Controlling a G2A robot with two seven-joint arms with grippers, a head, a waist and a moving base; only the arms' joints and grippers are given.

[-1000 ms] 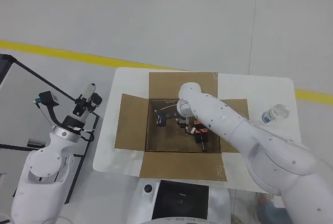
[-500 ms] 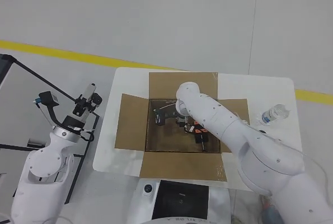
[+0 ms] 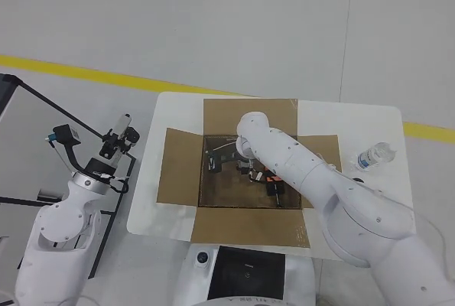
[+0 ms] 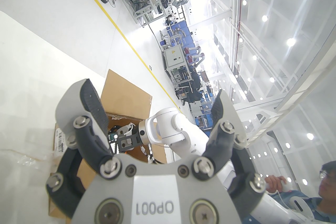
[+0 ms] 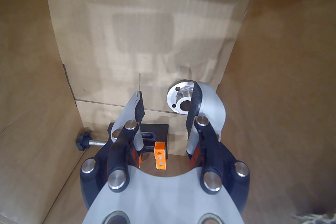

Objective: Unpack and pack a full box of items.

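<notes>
Box: metal flange inside, partly behind spread right gripper.

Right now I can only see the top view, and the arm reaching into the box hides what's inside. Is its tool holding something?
Observer: No. The right wrist view shows the right tool open and empty.
Operator: What's under it?
Observer: A silver metal flange lies on the floor of the cardboard box, partly hidden behind the tool.
Operator: And the other arm's tool?
Observer: The left tool is wide open and empty too, pointing out past the box.
</notes>
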